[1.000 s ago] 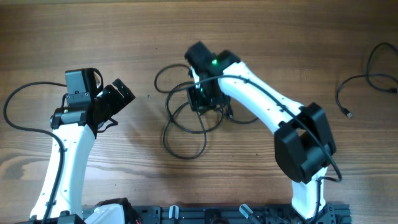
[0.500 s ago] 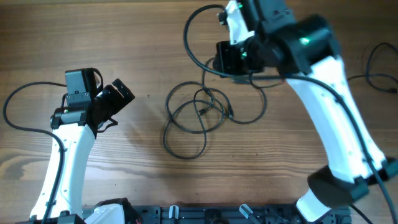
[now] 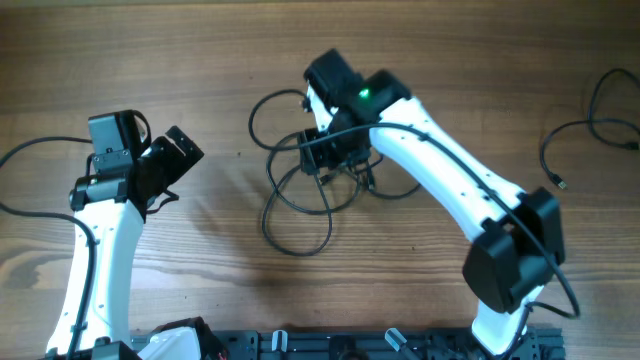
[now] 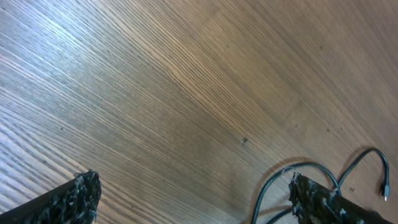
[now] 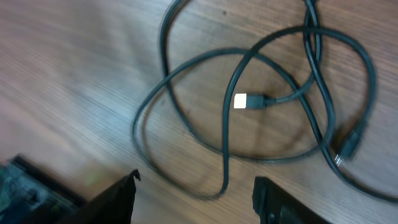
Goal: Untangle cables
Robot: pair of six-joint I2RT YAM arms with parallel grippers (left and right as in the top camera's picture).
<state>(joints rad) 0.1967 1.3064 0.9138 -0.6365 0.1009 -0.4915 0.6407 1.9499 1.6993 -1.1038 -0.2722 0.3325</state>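
Note:
The cables [image 3: 297, 252] lie in a loose tangle of thin black loops at the middle of the table. My right gripper [image 3: 330, 158] hangs over the top of the tangle. In the right wrist view that gripper [image 5: 196, 199] is open. One strand of the cables [image 5: 226, 137] runs down between its fingers without being clamped, and a plug [image 5: 249, 101] with a bright tip lies in the loops. My left gripper [image 3: 170, 165] is off to the left, open and empty. In the left wrist view the left gripper [image 4: 196, 199] has a cable loop [image 4: 264, 190] beside its right finger.
Two more thin black cords [image 3: 545, 150] lie apart at the far right edge of the table. A cord end with a small plug [image 4: 384, 190] shows at the right of the left wrist view. The arm bases stand along the front edge.
The right arm lifted high, then came back down over the tangle, and its jaws opened. The left arm shifted slightly left.

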